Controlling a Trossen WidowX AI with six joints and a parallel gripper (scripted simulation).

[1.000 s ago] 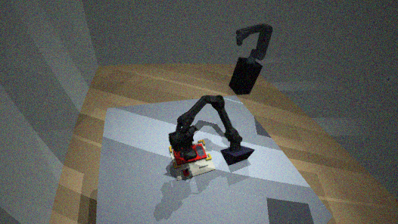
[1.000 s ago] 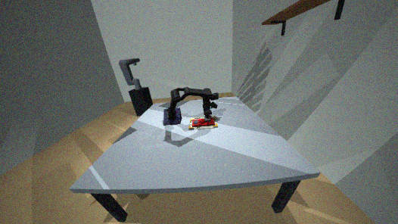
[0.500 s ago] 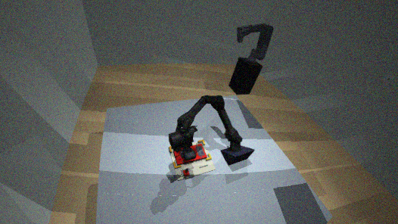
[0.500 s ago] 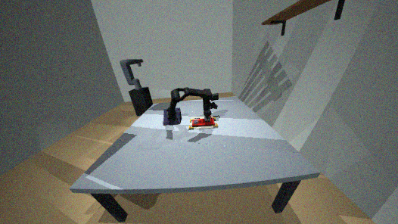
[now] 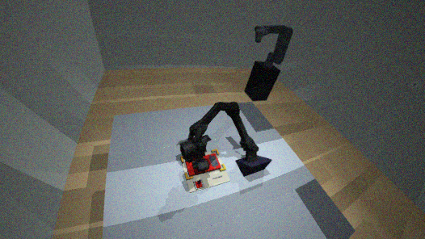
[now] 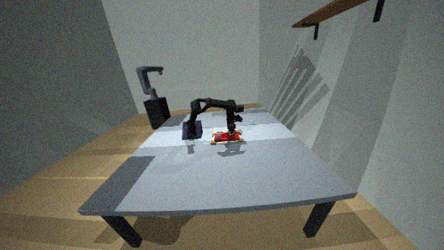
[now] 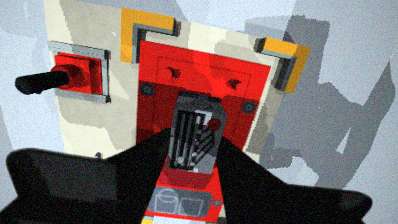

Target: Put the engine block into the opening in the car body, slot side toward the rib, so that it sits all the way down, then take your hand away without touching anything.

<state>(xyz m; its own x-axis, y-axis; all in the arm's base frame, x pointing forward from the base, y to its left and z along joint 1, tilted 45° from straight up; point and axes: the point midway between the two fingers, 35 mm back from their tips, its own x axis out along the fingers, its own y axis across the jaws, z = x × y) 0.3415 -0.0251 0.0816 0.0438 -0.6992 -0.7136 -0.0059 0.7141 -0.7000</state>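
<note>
My gripper [image 5: 200, 165] [image 6: 231, 133] [image 7: 194, 137] points down over the middle of the car body, shut on the grey engine block [image 7: 187, 145]. The block has dark slots on top and a small red round spot at its right. The red car body [image 5: 191, 168] [image 7: 200, 57] lies between yellow corner brackets on a cream board. The block and fingers cover most of the opening; a dark strip shows at the block's far edge in the wrist view. The rib is not visible, and how deep the block sits cannot be told.
Yellow corner brackets [image 7: 150, 20] [image 7: 287, 47] stand around the car body. On the cream board [image 7: 90, 122], a red piece [image 7: 92, 75] with a black handle [image 7: 40, 81] sits in a grey frame. The arm's dark base [image 5: 254, 165] [image 6: 192, 130] stands beside the board.
</note>
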